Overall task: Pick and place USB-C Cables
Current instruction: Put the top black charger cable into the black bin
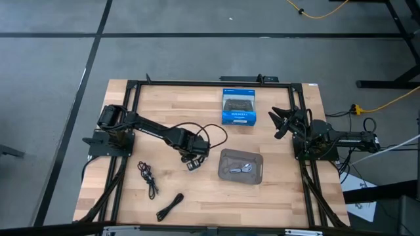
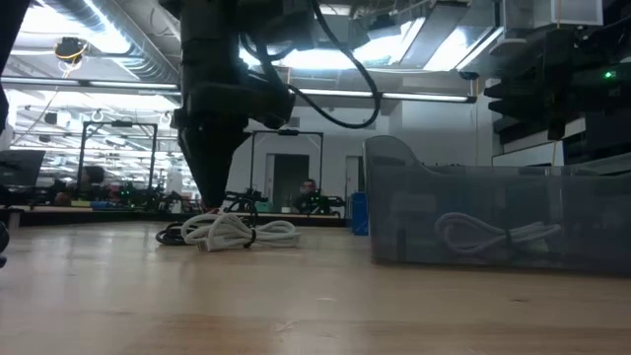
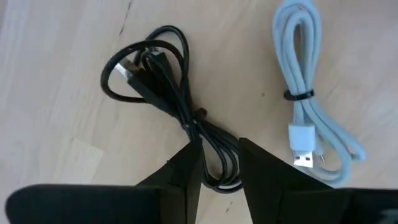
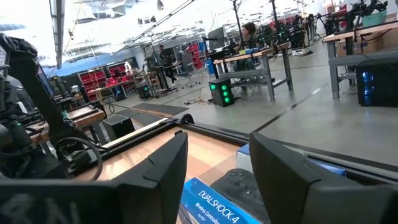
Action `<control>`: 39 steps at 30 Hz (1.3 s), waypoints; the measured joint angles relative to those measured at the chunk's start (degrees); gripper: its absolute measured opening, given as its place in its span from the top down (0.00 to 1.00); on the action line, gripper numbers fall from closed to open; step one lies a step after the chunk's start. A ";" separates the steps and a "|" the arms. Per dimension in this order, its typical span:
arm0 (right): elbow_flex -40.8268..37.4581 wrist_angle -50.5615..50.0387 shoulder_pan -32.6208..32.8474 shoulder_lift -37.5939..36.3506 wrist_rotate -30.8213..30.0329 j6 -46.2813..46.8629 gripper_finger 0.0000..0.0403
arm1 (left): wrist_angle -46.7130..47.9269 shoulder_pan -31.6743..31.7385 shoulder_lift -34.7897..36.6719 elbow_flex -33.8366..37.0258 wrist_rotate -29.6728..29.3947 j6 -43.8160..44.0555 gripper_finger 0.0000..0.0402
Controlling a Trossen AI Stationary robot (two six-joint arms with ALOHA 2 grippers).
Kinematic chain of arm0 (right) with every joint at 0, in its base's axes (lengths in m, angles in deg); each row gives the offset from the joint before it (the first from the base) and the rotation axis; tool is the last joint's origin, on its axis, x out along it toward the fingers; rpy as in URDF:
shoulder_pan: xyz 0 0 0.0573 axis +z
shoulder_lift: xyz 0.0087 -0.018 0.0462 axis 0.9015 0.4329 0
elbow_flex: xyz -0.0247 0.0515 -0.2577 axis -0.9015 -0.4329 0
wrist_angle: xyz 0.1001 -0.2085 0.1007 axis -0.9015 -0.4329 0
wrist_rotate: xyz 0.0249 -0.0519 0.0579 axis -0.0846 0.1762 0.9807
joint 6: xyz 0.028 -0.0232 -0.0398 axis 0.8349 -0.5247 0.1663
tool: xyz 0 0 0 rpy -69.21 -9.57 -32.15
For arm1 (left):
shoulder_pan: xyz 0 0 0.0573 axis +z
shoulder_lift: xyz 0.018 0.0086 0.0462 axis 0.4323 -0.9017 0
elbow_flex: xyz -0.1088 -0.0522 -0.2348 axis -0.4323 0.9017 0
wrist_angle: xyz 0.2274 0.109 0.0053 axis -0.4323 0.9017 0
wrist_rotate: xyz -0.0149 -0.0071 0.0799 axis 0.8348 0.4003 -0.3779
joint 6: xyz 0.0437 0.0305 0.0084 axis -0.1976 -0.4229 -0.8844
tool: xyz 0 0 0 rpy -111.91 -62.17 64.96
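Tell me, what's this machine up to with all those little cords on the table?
The left gripper is down on the table with its open fingers either side of a bundled black cable, not yet closed on it. A white cable lies just beside that one. One white cable already sits in the grey tray, and two more black cables wait nearer the front. The right gripper is parked by the blue box.

One text can be read: "DUALSHOCK 4" is printed in white capitals on the side of the blue box (image 4: pixel 214 205), seen in the right wrist view, with a smaller line beneath it that cannot be made out. The same box (image 1: pixel 237 107) is placed near the far edge of the table; small white print on its lid is too small to be read.
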 joint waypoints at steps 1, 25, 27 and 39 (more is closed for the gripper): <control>-0.02 0.00 0.02 0.00 0.00 0.00 0.56 | 0.02 0.00 0.01 0.35 -0.07 1.22 0.76; 0.00 -0.01 0.01 0.00 0.00 0.13 0.56 | -4.27 0.73 0.00 7.44 2.85 11.00 0.79; 0.00 0.00 0.02 0.00 0.00 0.13 0.56 | -4.52 1.04 0.00 7.44 3.79 13.29 0.86; 0.00 0.00 0.00 0.00 0.00 0.17 0.56 | -4.17 0.98 3.06 5.78 -7.30 11.54 0.99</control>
